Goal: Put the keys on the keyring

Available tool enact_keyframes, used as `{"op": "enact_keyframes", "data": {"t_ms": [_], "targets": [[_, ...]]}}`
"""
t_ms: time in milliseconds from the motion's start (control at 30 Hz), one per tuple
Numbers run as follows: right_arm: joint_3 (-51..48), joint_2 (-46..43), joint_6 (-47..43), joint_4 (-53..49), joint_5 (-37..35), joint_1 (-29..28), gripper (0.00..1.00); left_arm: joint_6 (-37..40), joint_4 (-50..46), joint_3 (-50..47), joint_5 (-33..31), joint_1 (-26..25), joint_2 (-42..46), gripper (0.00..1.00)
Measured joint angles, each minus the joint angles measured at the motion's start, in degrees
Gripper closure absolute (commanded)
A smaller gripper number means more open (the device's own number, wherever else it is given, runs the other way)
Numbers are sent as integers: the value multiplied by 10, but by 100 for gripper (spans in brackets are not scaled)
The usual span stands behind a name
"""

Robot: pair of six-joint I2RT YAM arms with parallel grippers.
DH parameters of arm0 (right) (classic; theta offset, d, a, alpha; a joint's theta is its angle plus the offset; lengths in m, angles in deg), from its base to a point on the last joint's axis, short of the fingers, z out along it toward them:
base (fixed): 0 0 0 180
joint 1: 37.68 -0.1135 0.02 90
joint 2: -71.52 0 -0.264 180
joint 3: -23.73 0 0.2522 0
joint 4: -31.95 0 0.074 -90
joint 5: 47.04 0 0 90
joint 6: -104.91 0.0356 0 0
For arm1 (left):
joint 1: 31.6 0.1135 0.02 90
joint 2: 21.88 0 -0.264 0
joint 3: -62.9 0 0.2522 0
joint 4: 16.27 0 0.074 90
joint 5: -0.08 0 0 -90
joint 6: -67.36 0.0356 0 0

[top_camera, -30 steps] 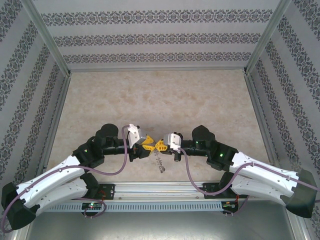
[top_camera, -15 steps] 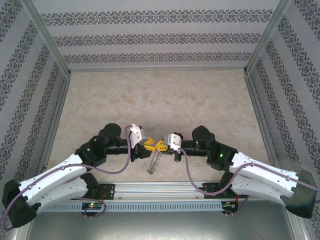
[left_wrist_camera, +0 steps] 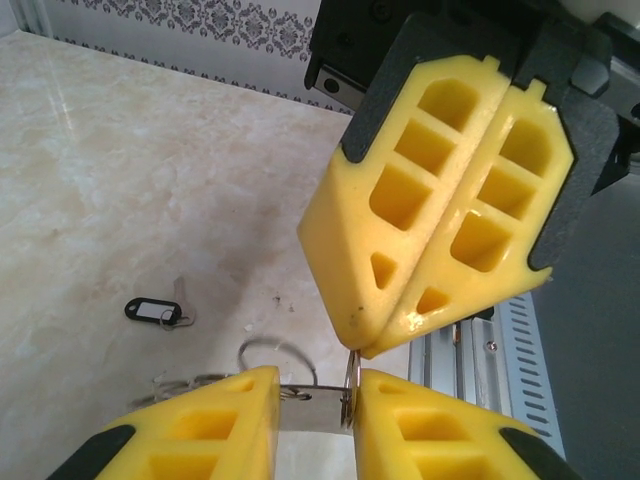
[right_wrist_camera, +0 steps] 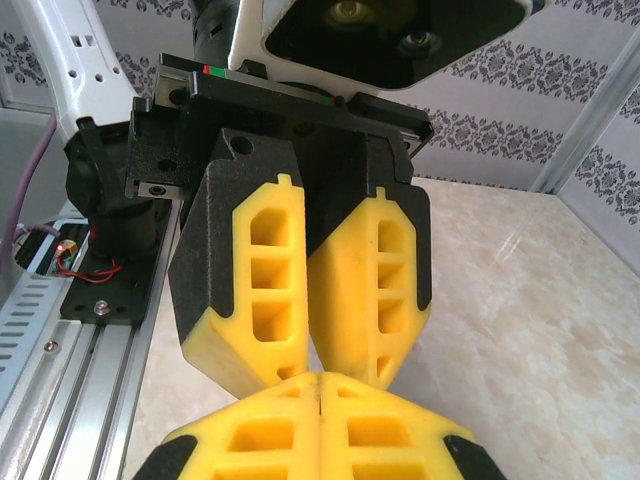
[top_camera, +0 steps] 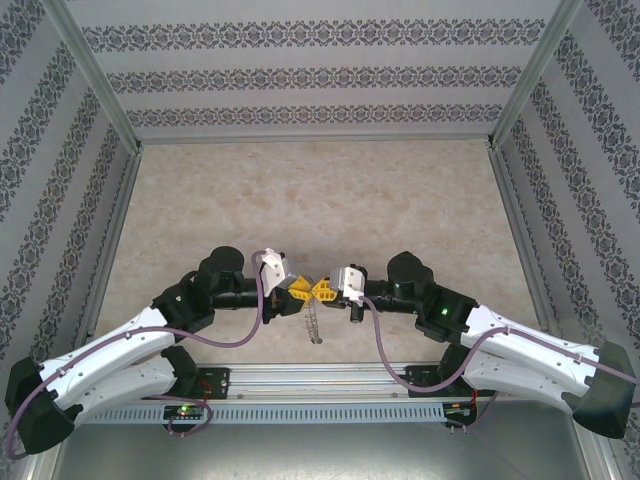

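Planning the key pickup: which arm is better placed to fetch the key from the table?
Probably right: the key lies on the table on its side, while the left gripper is closing on the keyring.

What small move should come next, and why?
Probably tighten the left gripper on the keyring: its flat plate spans the left jaws, while the shut right gripper pinches its wire loop. The key lies apart on the table, so one gripper must be freed to fetch it.
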Motion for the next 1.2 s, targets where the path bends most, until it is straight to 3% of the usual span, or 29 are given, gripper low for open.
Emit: {"op": "enact_keyframes", "data": {"t_ms": [233,367,433,500,600,700,933,1067,1200], "targets": [[0,0,0,2,-1,1,100,-12,20,-5,20,0,-4,98],[0,0,0,1,-3,1,100,-12,21,-6,23,-1,-4,100],[0,0,3,1,-7,1,76,-12,21,-6,21,-1,-4,100],[0,-2,11,2,-15,1,57,-12,21,-8,15,0,-4,100],[0,-17,28,-2,-41,1,42,-12,21,-15,3,0,0,100],[-2,-53,55,-22,-78,6,32,-10,21,-23,-7,0,12,100],[8,-141,145,-145,-159,68,31,-10,22,-32,-13,0,35,100],[39,-107,214,-237,-165,157,34,-10,21,-36,-19,0,42,100],[35,-49,272,-282,-126,249,36,-10,21,-36,-20,0,57,100]]}}
